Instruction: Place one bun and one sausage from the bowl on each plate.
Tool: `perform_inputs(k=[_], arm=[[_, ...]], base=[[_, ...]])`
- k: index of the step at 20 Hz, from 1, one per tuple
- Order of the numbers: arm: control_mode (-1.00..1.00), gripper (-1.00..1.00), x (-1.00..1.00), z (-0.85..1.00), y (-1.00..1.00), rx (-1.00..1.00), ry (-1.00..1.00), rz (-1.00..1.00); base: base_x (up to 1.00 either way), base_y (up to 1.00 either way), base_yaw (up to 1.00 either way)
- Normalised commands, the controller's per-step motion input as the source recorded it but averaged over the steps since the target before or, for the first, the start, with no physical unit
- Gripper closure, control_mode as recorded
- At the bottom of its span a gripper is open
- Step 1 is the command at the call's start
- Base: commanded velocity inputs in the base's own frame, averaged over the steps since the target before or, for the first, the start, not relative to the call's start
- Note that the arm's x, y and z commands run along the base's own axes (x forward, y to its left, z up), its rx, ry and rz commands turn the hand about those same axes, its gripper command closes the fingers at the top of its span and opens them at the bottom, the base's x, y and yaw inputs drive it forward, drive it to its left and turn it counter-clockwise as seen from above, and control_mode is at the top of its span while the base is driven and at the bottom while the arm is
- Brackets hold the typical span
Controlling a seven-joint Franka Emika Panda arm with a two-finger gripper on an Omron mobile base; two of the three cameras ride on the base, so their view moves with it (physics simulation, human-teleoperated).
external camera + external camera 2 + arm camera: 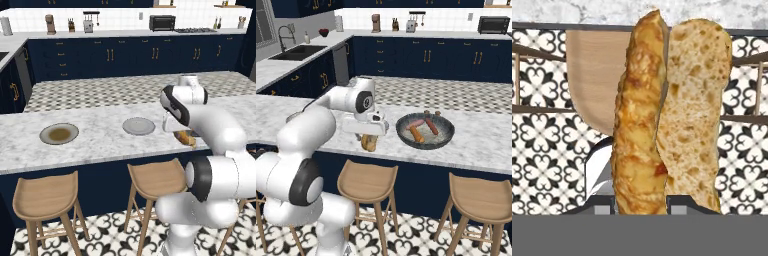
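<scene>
My gripper (370,136) is shut on a golden-orange bun (369,143), held over the front edge of the island counter, left of the bowl. In the hand view the bun (662,115) stands between the fingertips and shows its split, pale crumb side. The dark bowl (423,146) sits on the counter to the right and holds two sausages (431,126) and another bun (416,134). In the left base view the light grey plate (138,126) lies left of the gripper (182,134), and the olive-centred plate (59,133) lies further left. Both plates are bare.
Wooden stools (156,178) stand under the counter's front edge, one right below the held bun (594,75). Patterned floor tiles (542,145) show beneath. My white arm (311,125) spans the counter's left part in the right base view.
</scene>
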Motion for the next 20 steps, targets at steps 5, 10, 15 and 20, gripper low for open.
perform_inputs(k=[5, 10, 15, 20], arm=[[-1.0, 1.0, -0.45, -0.12, 0.2, 0.05, 0.03, -0.01], [-1.0, 1.0, 0.0, 0.0, 0.13, 0.0, 0.0, 0.0], [1.0, 1.0, 0.0, 0.0, 0.36, 0.0, 0.0, 0.0], [1.0, 1.0, 0.0, 0.0, 0.0, 0.0, 0.0, 0.0]], base=[[0.0, 0.0, 0.0], [0.0, 0.0, 0.0], [0.09, 0.11, 0.0], [0.56, 0.24, -0.01]])
